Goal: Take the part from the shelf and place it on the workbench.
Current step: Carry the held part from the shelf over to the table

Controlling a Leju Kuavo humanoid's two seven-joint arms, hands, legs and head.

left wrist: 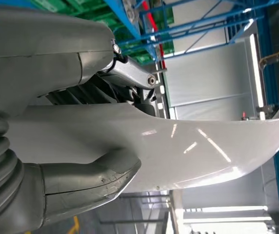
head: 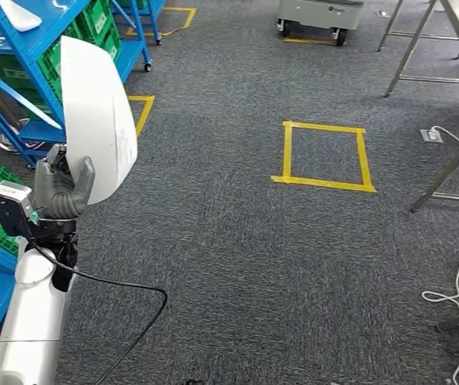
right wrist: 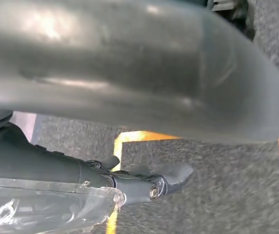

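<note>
So the left hand (head: pixel 63 188) grips the white curved part (head: pixel 97 120) by its lower end, long axis standing upright, beside the blue shelf (head: pixel 27 48) over the grey carpet (head: pixel 245 265). Can't tell whether the right hand (right wrist: pixel 130 180) is open or closed.

High head view, close wrist views

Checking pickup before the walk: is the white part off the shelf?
Off the shelf: the left hand grips the white part upright above the carpet, beside the blue shelf.
</note>
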